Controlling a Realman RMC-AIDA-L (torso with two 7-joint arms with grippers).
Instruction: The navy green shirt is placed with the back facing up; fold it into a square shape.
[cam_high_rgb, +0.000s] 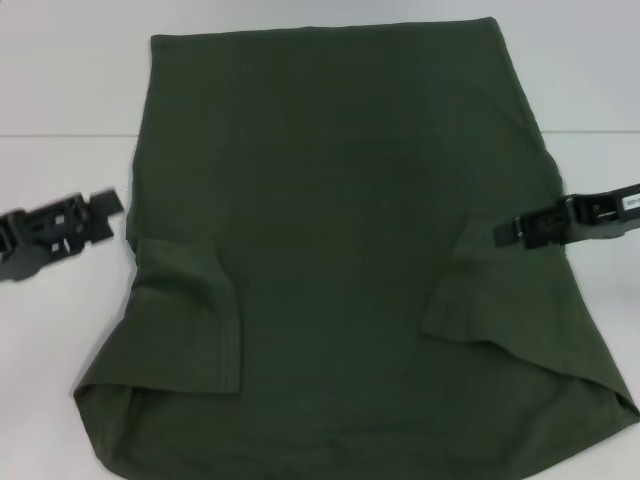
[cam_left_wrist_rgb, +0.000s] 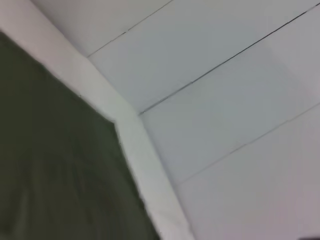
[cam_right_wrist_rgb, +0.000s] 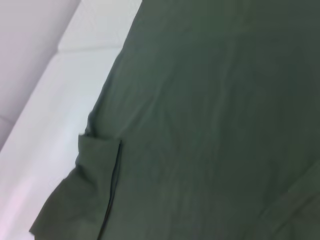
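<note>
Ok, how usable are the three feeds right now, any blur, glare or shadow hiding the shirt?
Head view: even light, no glare, the navy green shirt and its sleeve folds readable, both the left gripper and the right gripper clear. Left wrist view: soft and smeared, shirt edge fuzzy. Right wrist view: slightly soft, folded sleeve still legible.

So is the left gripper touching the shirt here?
Apart. The head view shows bare table between the left gripper and the navy green shirt.

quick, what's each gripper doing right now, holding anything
Left gripper: off the shirt's left edge over the table, holding nothing; open or shut cannot be told.
Right gripper: at the shirt's right edge; holding nothing.
</note>
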